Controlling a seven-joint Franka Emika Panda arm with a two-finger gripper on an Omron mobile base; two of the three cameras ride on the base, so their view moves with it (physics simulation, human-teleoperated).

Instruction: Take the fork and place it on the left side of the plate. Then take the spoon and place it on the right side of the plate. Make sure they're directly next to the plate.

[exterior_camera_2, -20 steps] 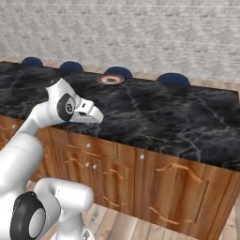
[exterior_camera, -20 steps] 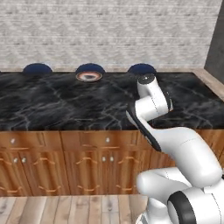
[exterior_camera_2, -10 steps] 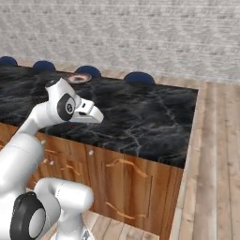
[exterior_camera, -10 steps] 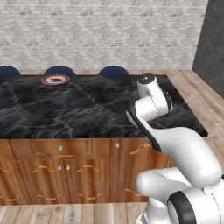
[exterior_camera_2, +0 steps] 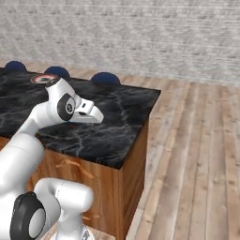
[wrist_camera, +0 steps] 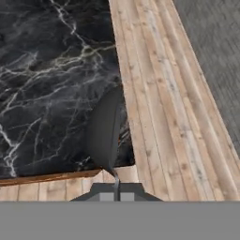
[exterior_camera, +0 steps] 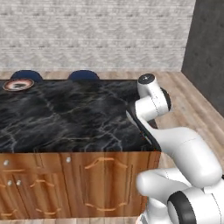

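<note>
Round plate [exterior_camera: 18, 84] with dark reddish-brown rim sat upper left on the black marble desk [exterior_camera: 74, 118]; end effector [wrist_camera: 116, 197], pressed together on a dark spoon, risked overreaching.

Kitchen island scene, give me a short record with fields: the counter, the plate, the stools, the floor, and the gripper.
counter: black marble top on wooden cabinets
plate: round with a reddish-brown rim, at the far left edge of the counter in the left base view, nothing touching it
stools: two dark blue seats behind the counter in the left base view
floor: light wood planks beyond the counter's end
gripper: shut, holding a dark spoon, held above the counter's end
wall: pale grey brick
</note>
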